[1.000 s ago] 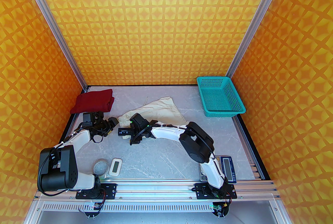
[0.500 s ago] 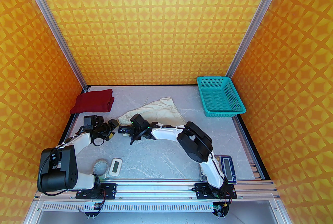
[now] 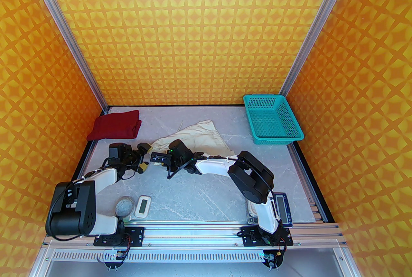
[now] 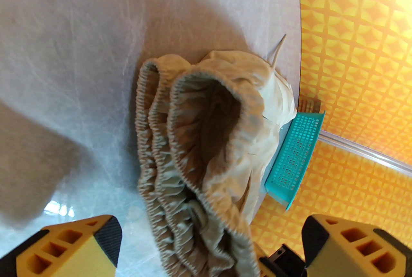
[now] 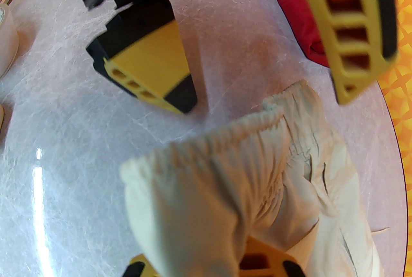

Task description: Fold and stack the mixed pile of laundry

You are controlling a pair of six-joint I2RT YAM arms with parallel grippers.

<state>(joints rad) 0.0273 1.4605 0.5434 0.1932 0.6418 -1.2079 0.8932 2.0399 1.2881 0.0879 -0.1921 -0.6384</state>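
Left gripper [image 4: 210, 232] held wide open, waistband of shorts [image 3: 196, 135] framed between its fingers. Right gripper [image 3: 155, 158] clamped on waistband edge, cloth raised off table [image 3: 199, 185]. Shirt [image 3: 117, 126] laid folded at far left corner. Both grippers shifted slightly rightward since earlier frame.

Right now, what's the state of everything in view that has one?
dark red shirt: folded, lying at the far left.
cream shorts: unfolded, waistband end lifted off the table.
teal basket: upright, empty.
left gripper: open, at the waistband.
right gripper: shut on the waistband.
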